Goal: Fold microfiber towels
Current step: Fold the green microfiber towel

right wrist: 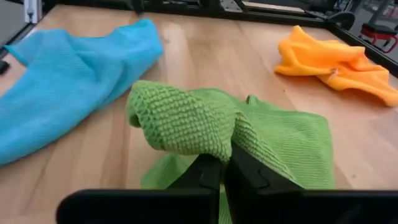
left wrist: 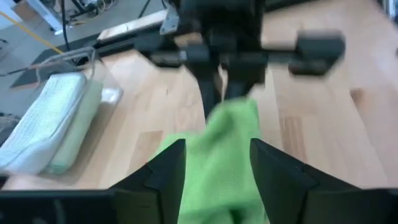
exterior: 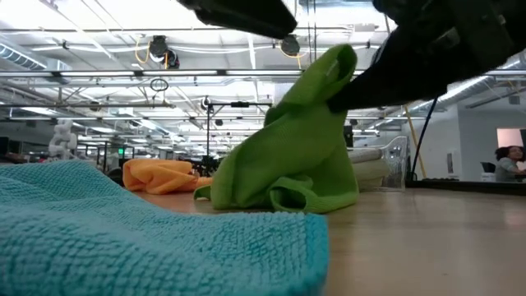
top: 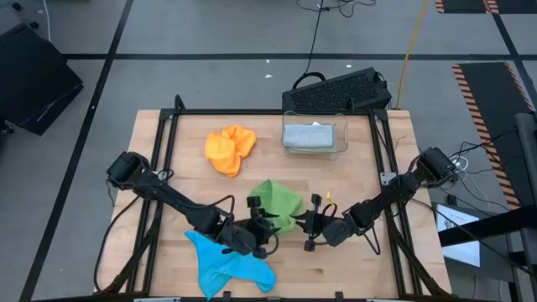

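The blue towel (exterior: 148, 238) runs off the low view's bottom and left edges. The right pincer (left wrist: 239, 81) shows blurred in the left wrist view. The bin's (top: 315, 138) folded contents stay indistinct.

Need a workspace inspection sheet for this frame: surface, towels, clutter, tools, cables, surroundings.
Surface: wooden table, bare between items.
Job's things: green towel at centre, one corner lifted; blue towel crumpled at the front edge; orange towel bunched toward the back.
Clutter: clear bin at the back holding folded pale towels.
Tools: right tool shut on the green towel's raised fold; left tool open, fingers either side of the same towel, not gripping.
Cables: black cords and a yellow one on the floor behind the table.
Surroundings: black bag or case behind the table; person seated far off.
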